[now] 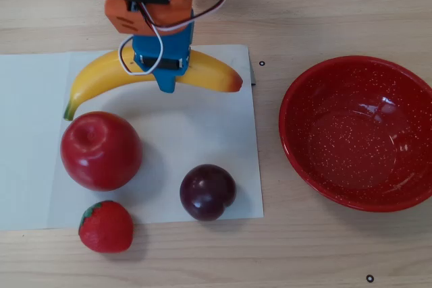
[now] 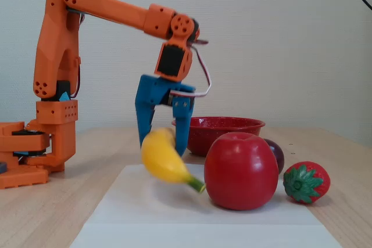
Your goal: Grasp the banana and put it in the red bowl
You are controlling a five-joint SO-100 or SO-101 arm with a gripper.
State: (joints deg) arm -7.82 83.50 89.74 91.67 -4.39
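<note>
The long yellow banana (image 1: 212,75) lies crosswise under the wrist in the overhead view, with its green stem at lower left and its reddish end pointing toward the red bowl (image 1: 358,166). My blue gripper (image 1: 164,75) is shut on the banana's middle. In the fixed view the banana (image 2: 163,160) hangs blurred and tilted above the white paper. It is held between the two fingers of the gripper (image 2: 163,142), stem end down. The empty red bowl (image 2: 226,132) stands apart to the right.
On the white paper sheet (image 1: 27,133) sit a red apple (image 1: 101,150), a dark plum (image 1: 208,191) and, at its front edge, a strawberry (image 1: 106,226). The apple (image 2: 241,169) stands close beside the hanging banana. The orange arm base (image 2: 35,143) stands at left in the fixed view.
</note>
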